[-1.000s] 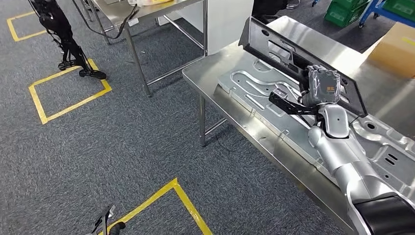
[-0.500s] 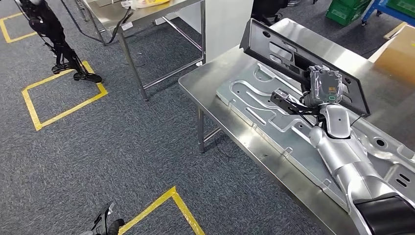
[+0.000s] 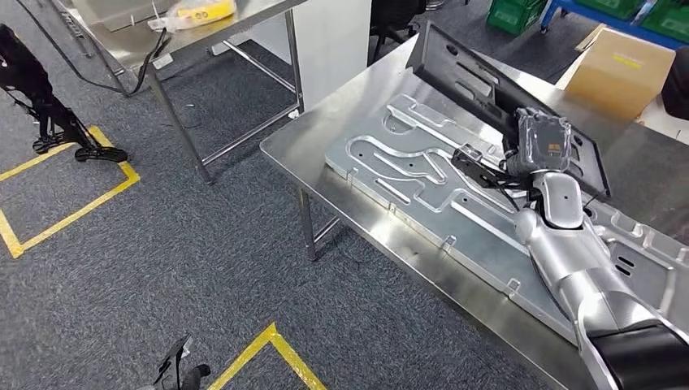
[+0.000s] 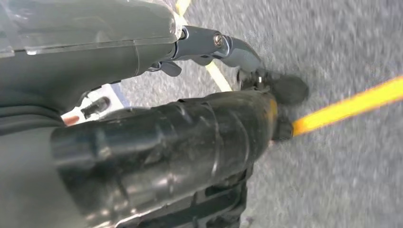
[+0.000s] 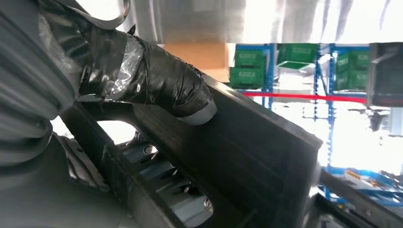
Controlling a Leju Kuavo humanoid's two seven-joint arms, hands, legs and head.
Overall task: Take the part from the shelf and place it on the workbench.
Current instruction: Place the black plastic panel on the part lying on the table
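Observation:
The part is a long black panel with cut-outs, tilted on edge over the workbench. My right hand grips it along its near edge, toward its right end. In the right wrist view the taped thumb presses on the black panel. A large stamped silver sheet lies flat on the steel bench under the part. My left hand hangs low over the carpet and holds nothing; in the left wrist view its dark fingers lie loosely over the floor.
A second steel table with a yellow object and cables stands at the back left. A cardboard box and green crates sit behind the bench. Yellow tape marks the grey carpet. A black stand is at far left.
The camera has moved, so the whole scene has shifted left and the bench fills more of the picture. My right hand still holds the black panel over the bench.

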